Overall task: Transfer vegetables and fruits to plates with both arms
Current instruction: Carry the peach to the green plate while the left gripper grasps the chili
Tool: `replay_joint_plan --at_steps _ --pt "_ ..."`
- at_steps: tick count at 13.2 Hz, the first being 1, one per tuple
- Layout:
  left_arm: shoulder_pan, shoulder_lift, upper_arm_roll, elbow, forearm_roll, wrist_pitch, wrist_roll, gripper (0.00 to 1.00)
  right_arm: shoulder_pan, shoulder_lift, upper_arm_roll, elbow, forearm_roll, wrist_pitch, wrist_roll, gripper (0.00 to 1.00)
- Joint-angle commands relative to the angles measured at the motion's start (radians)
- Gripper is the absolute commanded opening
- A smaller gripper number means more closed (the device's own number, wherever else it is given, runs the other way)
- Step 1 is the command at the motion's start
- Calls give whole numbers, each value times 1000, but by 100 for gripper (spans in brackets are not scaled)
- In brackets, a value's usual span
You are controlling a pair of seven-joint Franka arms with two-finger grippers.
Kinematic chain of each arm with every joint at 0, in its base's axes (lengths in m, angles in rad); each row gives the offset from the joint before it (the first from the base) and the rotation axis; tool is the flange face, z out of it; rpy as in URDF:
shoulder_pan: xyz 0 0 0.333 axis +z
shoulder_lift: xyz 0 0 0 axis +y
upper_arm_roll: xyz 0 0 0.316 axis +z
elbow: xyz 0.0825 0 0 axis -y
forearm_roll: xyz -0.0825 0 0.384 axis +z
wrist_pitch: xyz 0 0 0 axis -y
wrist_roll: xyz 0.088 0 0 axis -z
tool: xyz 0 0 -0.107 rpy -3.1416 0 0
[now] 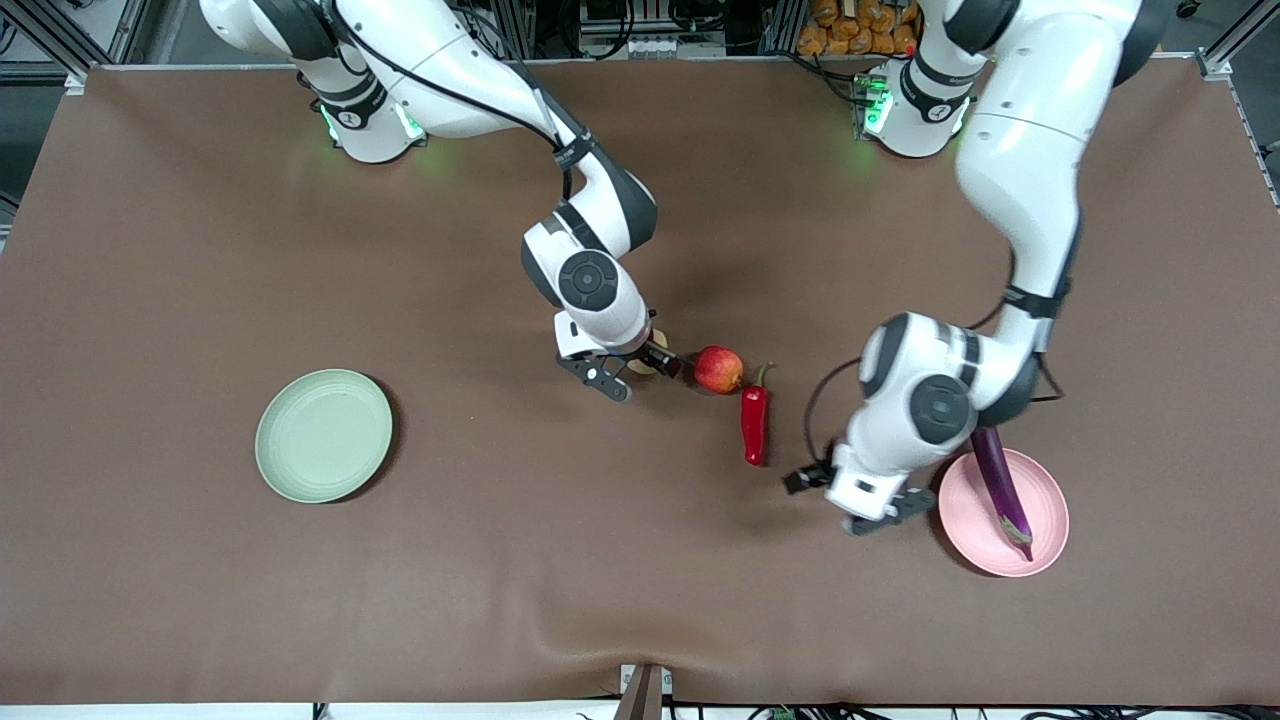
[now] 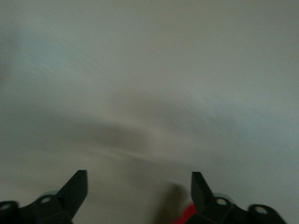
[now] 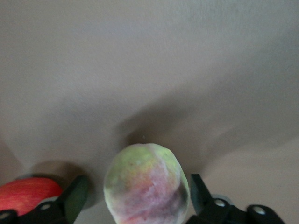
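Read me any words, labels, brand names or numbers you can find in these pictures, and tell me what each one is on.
No text can be read in any view.
Right arm base: a small dark round mark, too small to read.
Left arm base: the same kind of mark, too small to read.
The pale green plate, the pale pink plate, the fruits and the vegetables carry no lettering.

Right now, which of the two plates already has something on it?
The pale pink plate, toward the left arm's end: the purple eggplant lies across it. The pale green plate holds nothing.
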Motion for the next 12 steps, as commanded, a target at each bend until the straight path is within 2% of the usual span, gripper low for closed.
replay_joint_plan --at_steps 1,2,3,6,7,10,12 --pt "-34 11 10 -1 14 40 -15 95 8 -9 -13 -12 -6 -8 10 5" --pt "-67 17 10 -13 8 69 -18 95 -2 -17 -15 -12 -6 -17 1 0" --pt "-87 20 11 -25 4 69 -23 94 -24 -28 -15 -5 -8 -67 -16 0" --pt "-95 25 11 -50 11 83 -47 93 -138 -136 -24 29 -22 -349 -163 0" --pt "-104 26 10 -56 9 81 -47 89 -192 -185 -26 29 -22 -435 -221 0" --pt "-114 19 10 -105 12 83 -43 40 -347 -276 -32 27 -31 -571 -437 0" --pt "-112 14 10 -113 12 74 -41 14 -430 -301 -40 20 -127 -591 -525 0"
